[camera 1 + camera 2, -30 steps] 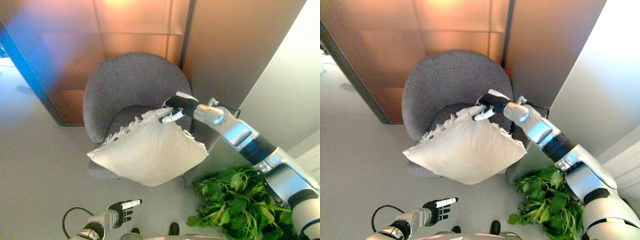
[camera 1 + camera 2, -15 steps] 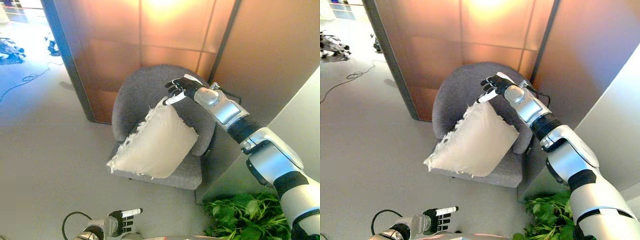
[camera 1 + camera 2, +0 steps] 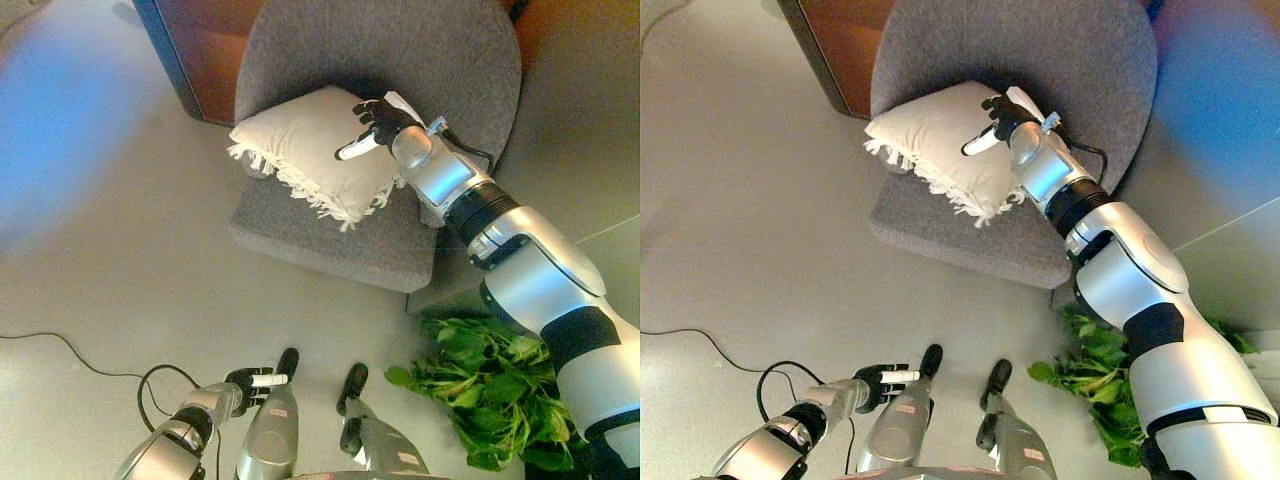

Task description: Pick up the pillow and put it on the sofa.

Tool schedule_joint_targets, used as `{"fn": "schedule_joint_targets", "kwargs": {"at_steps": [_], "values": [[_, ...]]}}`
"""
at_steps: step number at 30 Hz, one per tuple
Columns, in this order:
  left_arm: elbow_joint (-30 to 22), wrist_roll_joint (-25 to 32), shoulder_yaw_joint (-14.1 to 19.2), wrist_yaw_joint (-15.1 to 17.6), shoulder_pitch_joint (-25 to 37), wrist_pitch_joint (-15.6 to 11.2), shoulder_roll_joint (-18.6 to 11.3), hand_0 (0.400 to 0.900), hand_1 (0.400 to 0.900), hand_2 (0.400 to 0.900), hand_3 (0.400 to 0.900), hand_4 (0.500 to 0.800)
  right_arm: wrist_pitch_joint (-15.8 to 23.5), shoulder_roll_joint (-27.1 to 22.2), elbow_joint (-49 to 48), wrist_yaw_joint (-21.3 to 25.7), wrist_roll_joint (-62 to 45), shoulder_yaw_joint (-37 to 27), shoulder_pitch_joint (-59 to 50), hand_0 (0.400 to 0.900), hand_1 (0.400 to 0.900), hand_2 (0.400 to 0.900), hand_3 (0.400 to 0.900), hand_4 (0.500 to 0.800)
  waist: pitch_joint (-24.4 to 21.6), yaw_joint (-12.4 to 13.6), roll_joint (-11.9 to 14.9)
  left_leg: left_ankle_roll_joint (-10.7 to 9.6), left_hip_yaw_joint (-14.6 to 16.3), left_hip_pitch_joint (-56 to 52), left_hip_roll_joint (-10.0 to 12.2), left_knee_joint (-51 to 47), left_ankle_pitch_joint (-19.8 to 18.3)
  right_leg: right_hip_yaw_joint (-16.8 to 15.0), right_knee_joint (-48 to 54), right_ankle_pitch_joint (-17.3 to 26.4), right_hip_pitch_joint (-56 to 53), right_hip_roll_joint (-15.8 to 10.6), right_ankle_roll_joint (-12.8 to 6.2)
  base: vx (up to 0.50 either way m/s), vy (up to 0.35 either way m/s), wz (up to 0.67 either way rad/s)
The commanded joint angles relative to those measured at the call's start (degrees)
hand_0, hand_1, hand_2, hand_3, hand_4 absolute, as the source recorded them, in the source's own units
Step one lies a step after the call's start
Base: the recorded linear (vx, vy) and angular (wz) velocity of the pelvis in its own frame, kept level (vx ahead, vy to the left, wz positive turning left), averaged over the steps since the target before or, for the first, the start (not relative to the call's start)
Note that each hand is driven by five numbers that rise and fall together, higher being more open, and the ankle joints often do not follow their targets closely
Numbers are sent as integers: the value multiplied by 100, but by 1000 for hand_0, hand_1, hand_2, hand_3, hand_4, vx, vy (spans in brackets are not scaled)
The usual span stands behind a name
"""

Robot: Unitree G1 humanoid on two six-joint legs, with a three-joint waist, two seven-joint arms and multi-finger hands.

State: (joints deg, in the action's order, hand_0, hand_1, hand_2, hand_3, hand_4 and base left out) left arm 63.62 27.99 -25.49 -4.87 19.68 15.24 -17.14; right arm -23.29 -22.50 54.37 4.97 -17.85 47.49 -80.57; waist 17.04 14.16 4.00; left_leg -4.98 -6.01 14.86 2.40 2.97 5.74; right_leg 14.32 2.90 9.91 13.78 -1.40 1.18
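The cream pillow (image 3: 300,145) with a fringed edge lies on the seat of the grey round-backed armchair (image 3: 400,40), its far side leaning on the backrest. My right hand (image 3: 378,122) hovers over the pillow's right part, fingers spread and relaxed, a white-tipped finger pointing down at the cloth. It grips nothing that I can see. My left hand (image 3: 250,383) hangs low near the floor at the bottom left, fingers relaxed, holding nothing.
A green leafy plant (image 3: 490,400) stands on the floor right of the armchair, close under my right arm. A brown wooden panel wall (image 3: 200,50) rises behind the chair. Bare grey floor (image 3: 120,250) stretches to the left.
The camera has tilted down. The pillow, held up by its top corner before, now lies on the seat. My right hand has let go and stays over it.
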Motion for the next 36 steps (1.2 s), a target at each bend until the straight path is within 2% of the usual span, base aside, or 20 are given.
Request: {"fn": "schedule_joint_targets", "kwargs": {"at_steps": [1,9,14,18,20,22,25,26,30,33,35,36], "values": [[-18,288,-113,69,344,-41,-12,900,900,900,900,800,777,-512,96,287,-108,91,-1377,900,900,900,900,800,-2,-57,-87,233,82,-410,-180,-668,-214,-97,-576,-1151,-658,-57,-334,-8,8,-9],[-197,-11,-42,-100,132,-129,-10,900,900,900,900,800,1327,-536,-669,103,-1151,-607,-604,900,900,900,900,800,-243,-246,-82,250,311,-779,-224,-655,-335,-206,-538,-1190,-927,-116,-347,0,21,-21],[-251,-92,121,-127,-154,-169,85,900,900,900,900,800,1503,-536,-1721,-164,-1502,-1375,719,900,900,900,900,800,-547,-492,-144,286,522,-1123,-220,-644,-394,-347,-484,-1177,-1227,-166,-386,40,47,-30],[-299,-105,200,-137,-410,-256,134,900,900,900,900,800,1498,-527,-2753,-227,-1531,-1848,1984,900,900,900,900,800,-736,-754,-215,321,675,-1370,-199,-663,-440,-503,-484,-1164,-1381,-162,-421,12,25,-28],[-392,-155,307,-122,-560,-232,162,900,900,900,900,800,1571,-444,-3326,-186,-1402,-2214,2997,900,900,900,900,800,-830,-970,-238,342,784,-1519,-189,-685,-478,-617,-458,-1140,-1460,-154,-455,-27,-11,-30],[-477,-177,393,-111,-714,-238,173,900,900,900,900,800,1678,-316,-3620,-119,-1470,-2429,3813,900,900,900,900,800,-910,-1114,-255,355,888,-1627,-174,-701,-500,-695,-431,-1116,-1518,-148,-479,-26,-17,-31],[-638,-223,515,-112,-956,-295,187,900,900,900,900,800,1960,-119,-3812,-298,-1155,-2762,5197,900,900,900,900,800,-1006,-1330,-283,375,1019,-1776,-167,-725,-529,-814,-394,-1090,-1600,-124,-512,-37,-32,-33],[-730,-259,562,-108,-1041,-296,184,900,900,900,900,800,2128,-93,-3777,-395,-947,-2869,5674,900,900,900,900,800,-1034,-1390,-293,374,1052,-1810,-166,-732,-543,-843,-391,-1096,-1613,-111,-525,-69,-34,-29],[-963,-290,604,-134,-1281,-287,181,900,900,900,900,800,2165,68,-3348,-227,-649,-2939,6821,900,900,900,900,800,-1111,-1542,-324,390,1171,-1935,-160,-748,-579,-926,-362,-1093,-1680,-82,-552,-79,-29,-24],[-933,-288,622,-218,-1385,-368,210,900,900,900,900,800,2138,361,-2372,39,-669,-2942,7331,900,900,900,900,800,-1147,-1626,-358,395,1254,-2022,-153,-734,-618,-964,-354,-1100,-1740,-74,-554,-67,-18,-19],[-757,-316,586,-342,-1363,-471,259,900,900,900,900,800,2168,514,-1394,-6,-697,-3012,7417,900,900,900,900,800,-1172,-1653,-393,405,1283,-2066,-156,-721,-636,-974,-352,-1107,-1780,-68,-542,-55,4,-13],[-604,-334,555,-412,-1342,-588,293,900,900,900,900,800,2059,587,-839,39,-688,-3034,7418,900,900,900,900,800,-1182,-1658,-413,413,1294,-2085,-156,-711,-646,-985,-358,-1113,-1794,-63,-533,-53,11,-12]]}}
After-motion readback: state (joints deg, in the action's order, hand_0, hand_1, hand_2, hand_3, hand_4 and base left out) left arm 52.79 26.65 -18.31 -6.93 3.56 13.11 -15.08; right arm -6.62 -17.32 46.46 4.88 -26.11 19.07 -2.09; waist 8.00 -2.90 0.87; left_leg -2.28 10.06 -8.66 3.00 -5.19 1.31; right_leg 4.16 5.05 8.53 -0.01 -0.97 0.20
